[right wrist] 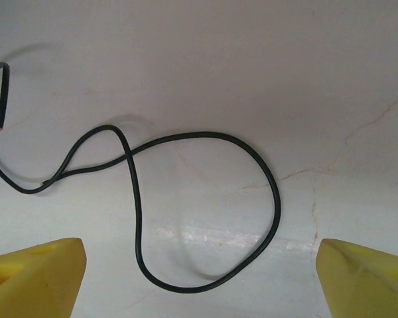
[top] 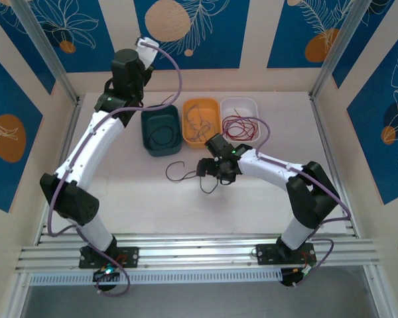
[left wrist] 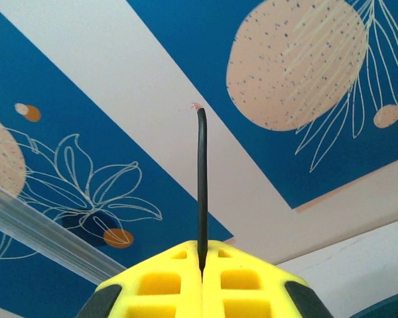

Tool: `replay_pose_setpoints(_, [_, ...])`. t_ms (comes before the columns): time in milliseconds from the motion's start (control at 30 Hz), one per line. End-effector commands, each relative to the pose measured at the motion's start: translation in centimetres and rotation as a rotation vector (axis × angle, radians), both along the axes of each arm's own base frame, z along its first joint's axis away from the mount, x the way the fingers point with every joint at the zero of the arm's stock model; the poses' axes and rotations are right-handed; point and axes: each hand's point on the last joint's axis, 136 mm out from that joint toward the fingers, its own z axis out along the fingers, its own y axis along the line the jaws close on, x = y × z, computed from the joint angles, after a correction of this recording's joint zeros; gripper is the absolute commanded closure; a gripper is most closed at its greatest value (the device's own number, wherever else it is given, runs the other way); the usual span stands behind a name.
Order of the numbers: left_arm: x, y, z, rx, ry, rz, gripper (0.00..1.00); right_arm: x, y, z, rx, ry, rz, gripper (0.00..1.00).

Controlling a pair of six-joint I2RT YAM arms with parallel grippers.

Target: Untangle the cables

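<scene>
L wrist: left gripper [left wrist: 202,265] pinches black cable end [left wrist: 201,185]. R wrist: right gripper [right wrist: 199,252] spread over looped black cable [right wrist: 273,192].

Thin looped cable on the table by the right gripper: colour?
The thin looped cable is black; right wrist view.

My right gripper [right wrist: 199,278] hangs wide-jawed over open white tabletop [top: 152,212], where only a thin black looping wire [right wrist: 276,202] lies in the way. Beyond it a dark teal plastic bin [top: 145,136], an orange plastic bin [top: 186,126] and a white plastic bin [top: 239,101] stand side by side along the far edge
</scene>
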Motion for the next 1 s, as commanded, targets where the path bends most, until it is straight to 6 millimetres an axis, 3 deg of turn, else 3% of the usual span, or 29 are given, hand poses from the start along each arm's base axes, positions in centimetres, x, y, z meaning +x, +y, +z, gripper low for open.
replay_pose_setpoints(0, [1.2, 0.9, -0.2, 0.053, -0.02, 0.039, 1.0, -0.4, -0.4, -0.6, -0.044, 0.037, -0.004, 0.1])
replay_pose_setpoints(200, [1.7, 0.8, -5.0, 0.084, 0.077, 0.035, 1.0, -0.6, -1.0, -1.2, -0.057, 0.061, -0.023, 0.09])
replay_pose_setpoints(467, [-0.6, -0.4, -9.6, 0.046, 0.26, -0.07, 1.0, -0.5, -1.5, -1.2, -0.071, 0.067, -0.039, 0.09])
replay_pose_setpoints(633, [-1.0, -1.1, -12.4, 0.013, 0.357, -0.103, 1.0, -0.4, -1.5, -0.9, -0.067, 0.06, -0.031, 0.09])
replay_pose_setpoints(967, [-0.7, -3.1, -21.3, -0.103, 0.734, -0.086, 1.0, -1.3, -3.3, 0.9, -0.077, 0.025, -0.066, 0.09])
